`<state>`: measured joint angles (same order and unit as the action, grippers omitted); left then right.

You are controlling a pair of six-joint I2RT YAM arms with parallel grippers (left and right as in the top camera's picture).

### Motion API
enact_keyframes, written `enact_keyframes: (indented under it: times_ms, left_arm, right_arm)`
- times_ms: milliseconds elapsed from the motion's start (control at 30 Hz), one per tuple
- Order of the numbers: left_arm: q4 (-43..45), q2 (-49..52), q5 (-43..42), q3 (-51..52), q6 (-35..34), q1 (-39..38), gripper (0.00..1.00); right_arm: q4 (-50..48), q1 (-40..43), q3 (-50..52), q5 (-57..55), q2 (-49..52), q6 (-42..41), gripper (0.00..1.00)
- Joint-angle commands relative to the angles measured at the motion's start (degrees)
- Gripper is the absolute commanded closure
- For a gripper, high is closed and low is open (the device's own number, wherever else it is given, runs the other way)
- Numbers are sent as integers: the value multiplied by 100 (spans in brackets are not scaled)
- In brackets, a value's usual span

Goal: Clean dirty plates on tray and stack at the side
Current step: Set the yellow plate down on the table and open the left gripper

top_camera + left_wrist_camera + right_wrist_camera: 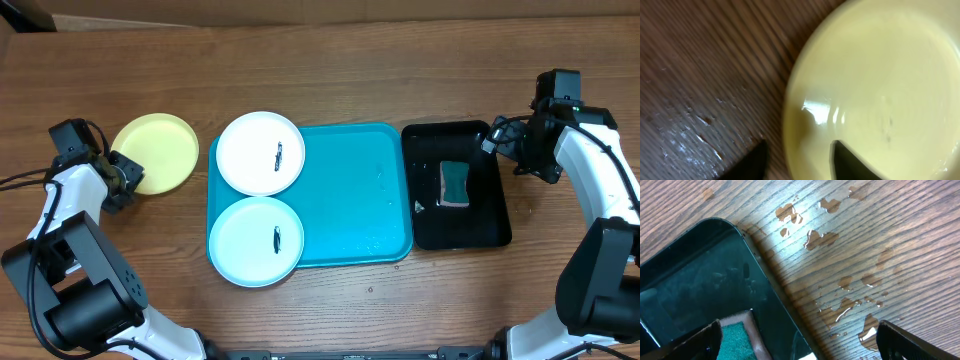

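While its two fingers (pixel 752 162) are standing apart, the left gripper (pixel 799 146) is straddling the near rim of the yellow-green plate (pixel 155 152). One dark fingertip is hanging over the bare wood and the other over the plate's glossy inside, and neither is pressing on the rim. That plate is lying flat on the table (pixel 350 60), off to the left of the turquoise tray (pixel 350 200) and just beside the white plate (pixel 260 152), with a sliver of wood showing between them.

The white plate is sitting on the tray's far left corner with its edge hanging slightly past the rim. The pale blue plate (pixel 256 240) is sitting on the near left corner in the same way. The two are lying edge to edge, though I cannot tell whether they are actually touching. Each is carrying a small dark smear (pixel 279 156) a little right of its centre, and the right half of the tray is lying bare.

Across the table the right gripper (pixel 799 330) is holding its jaws spread wide, gripping nothing. It is hovering over the far right corner of the glossy black tray (pixel 480 220) and the wood next to it, where water drops (pixel 820 239) are glinting. A green sponge (pixel 455 183) is resting flat inside the black tray, which is standing just right of the turquoise one.
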<state>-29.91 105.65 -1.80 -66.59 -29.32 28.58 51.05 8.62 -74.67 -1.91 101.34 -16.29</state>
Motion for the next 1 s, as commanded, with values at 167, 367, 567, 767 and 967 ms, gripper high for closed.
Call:
enact_keyframes:
  times_ms: [167, 367, 567, 767, 967]
  left_arm:
    - [-1331, -197, -2216, -1204, 1196, -120, 49]
    - [-1917, -188, -2409, -1364, 1770, -787, 51]
    - [-1862, -188, -1314, -1209, 1792, -1596, 52]
    - [-2288, -212, -1263, -1156, 1775, -2098, 70]
    - [-3047, -750, -1259, -1154, 1725, -2474, 75]
  right_arm:
    - [-17, 13, -61, -59, 4, -24, 0]
    - [-17, 13, -61, -59, 4, -24, 0]
    - [-17, 13, -61, -59, 4, -24, 0]
    - [-17, 13, -61, -59, 4, -24, 0]
    - [-17, 13, -61, -59, 4, -24, 0]
